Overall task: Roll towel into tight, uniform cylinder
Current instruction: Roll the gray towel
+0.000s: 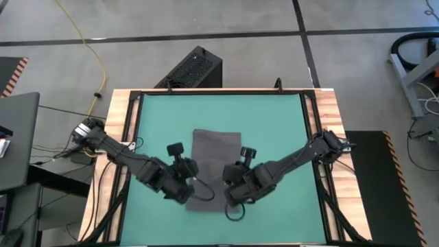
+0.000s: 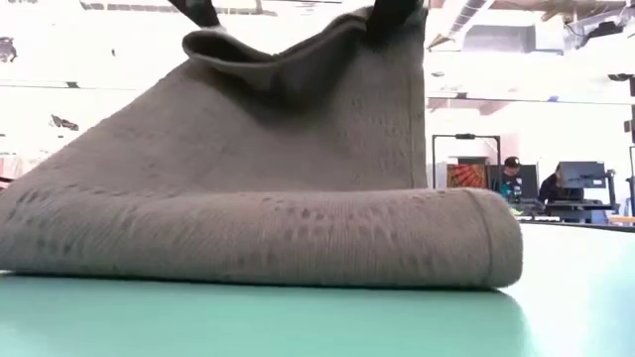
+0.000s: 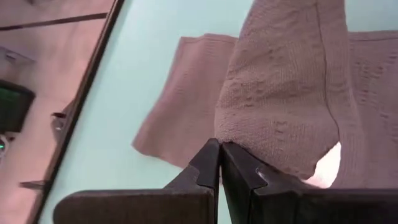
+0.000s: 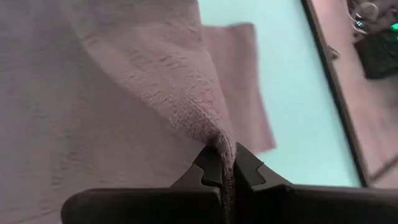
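The towel lies nearest, a soft ribbed grey cloth on the teal mat, its rolled fold running left to right. The left gripper pinches its lifted near edge, fingers closed; the right gripper likewise. Bare mat surrounds it.

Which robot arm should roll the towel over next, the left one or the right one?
Probably neither alone. The left claw and right claw each pinch a near corner of the towel, lifted evenly, so both seem equally placed.
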Action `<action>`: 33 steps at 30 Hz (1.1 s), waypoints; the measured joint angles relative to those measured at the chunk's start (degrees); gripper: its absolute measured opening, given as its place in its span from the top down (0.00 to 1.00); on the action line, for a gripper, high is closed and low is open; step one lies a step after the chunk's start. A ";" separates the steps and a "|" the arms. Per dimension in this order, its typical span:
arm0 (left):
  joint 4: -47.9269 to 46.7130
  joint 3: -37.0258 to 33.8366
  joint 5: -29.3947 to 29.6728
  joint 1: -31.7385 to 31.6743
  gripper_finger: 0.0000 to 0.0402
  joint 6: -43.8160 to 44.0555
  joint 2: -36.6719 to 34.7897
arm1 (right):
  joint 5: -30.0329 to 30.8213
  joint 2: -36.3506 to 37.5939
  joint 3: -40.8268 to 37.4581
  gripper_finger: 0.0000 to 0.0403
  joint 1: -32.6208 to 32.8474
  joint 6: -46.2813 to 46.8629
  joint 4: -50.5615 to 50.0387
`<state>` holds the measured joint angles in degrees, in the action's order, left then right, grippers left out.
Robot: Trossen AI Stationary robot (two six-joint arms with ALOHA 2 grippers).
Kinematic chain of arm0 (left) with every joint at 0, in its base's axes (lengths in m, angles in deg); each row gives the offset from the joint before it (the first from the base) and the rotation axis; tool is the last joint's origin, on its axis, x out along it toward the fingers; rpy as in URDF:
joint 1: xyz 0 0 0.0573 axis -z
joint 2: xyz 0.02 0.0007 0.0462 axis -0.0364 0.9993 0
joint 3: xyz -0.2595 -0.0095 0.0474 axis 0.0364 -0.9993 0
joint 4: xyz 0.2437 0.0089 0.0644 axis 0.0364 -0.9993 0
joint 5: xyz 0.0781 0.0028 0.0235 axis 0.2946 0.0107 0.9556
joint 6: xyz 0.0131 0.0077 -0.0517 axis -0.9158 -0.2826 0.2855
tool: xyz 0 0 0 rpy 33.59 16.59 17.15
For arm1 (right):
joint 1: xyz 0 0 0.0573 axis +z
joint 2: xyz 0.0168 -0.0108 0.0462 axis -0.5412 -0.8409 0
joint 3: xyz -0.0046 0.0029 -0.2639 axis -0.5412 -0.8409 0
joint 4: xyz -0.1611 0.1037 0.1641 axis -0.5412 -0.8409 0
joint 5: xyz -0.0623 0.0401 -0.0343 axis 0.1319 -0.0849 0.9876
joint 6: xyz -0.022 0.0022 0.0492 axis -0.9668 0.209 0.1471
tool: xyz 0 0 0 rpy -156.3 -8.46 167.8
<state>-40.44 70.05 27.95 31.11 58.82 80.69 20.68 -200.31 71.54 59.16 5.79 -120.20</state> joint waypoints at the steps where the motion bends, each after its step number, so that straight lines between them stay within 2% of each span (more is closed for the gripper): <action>1: 0.22 -0.28 0.07 -0.79 1.00 -0.91 -0.02 | 0.97 0.00 0.00 0.95 -0.49 -0.16 -0.87; 6: 0.96 -3.09 -0.19 -4.49 1.00 -3.91 -0.10 | 2.60 0.00 -0.06 0.95 -2.63 -1.24 -4.28; 8: 2.84 -5.18 -2.16 -5.98 1.00 -5.30 -0.11 | 2.60 0.01 -1.15 0.95 -3.62 -2.92 -3.82; 15: 3.46 -8.76 -4.33 -8.08 1.00 -3.90 -1.08 | 1.18 0.02 -7.56 0.95 -7.61 -9.86 3.77; 21: 3.85 -8.74 -4.66 -9.19 1.00 -3.45 -4.65 | 0.74 0.09 -11.19 0.95 -10.67 -10.74 4.56; 28: 15.05 -15.24 -11.73 -13.01 1.00 -7.98 -5.42 | -1.94 0.09 -13.90 0.95 -11.91 -12.69 6.18; 33: 16.30 -19.02 -12.07 -16.21 1.00 -7.95 -5.31 | -1.92 0.07 -13.94 0.95 -13.85 -15.31 7.15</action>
<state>-24.13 51.03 15.87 14.90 50.87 75.38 18.76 -200.24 57.59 45.31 -9.52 -113.05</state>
